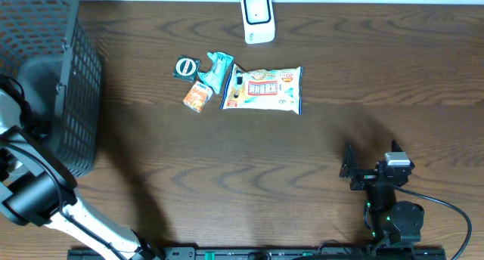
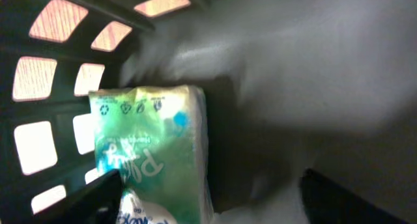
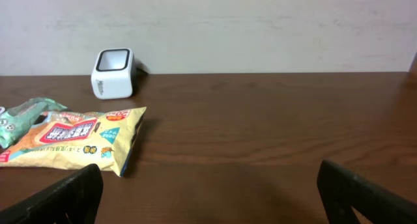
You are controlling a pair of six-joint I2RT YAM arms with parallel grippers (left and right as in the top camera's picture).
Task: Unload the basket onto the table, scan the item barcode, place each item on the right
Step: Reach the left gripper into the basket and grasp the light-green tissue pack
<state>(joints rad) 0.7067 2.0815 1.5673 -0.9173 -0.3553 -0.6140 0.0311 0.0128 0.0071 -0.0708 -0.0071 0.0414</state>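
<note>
In the left wrist view, a green and white plastic packet (image 2: pixel 153 159) lies inside the black mesh basket (image 2: pixel 58 87). My left gripper (image 2: pixel 212 188) is down in the basket and open. The packet rests against its left finger (image 2: pixel 91 201), well apart from the right one (image 2: pixel 345 201). From overhead, the basket (image 1: pixel 45 71) hides that gripper. The white barcode scanner (image 1: pixel 257 17) stands at the table's far edge and shows again as the scanner (image 3: pixel 112 73) in the right wrist view. My right gripper (image 1: pixel 349 169) hovers low at the front right, open and empty (image 3: pixel 208 185).
A yellow snack bag (image 1: pixel 265 88) (image 3: pixel 71 138), a teal packet (image 1: pixel 219 69), a small orange box (image 1: pixel 197 97) and a round dark item (image 1: pixel 185 66) lie grouped in front of the scanner. The left arm (image 1: pixel 38 192) curves up from the front left into the basket.
</note>
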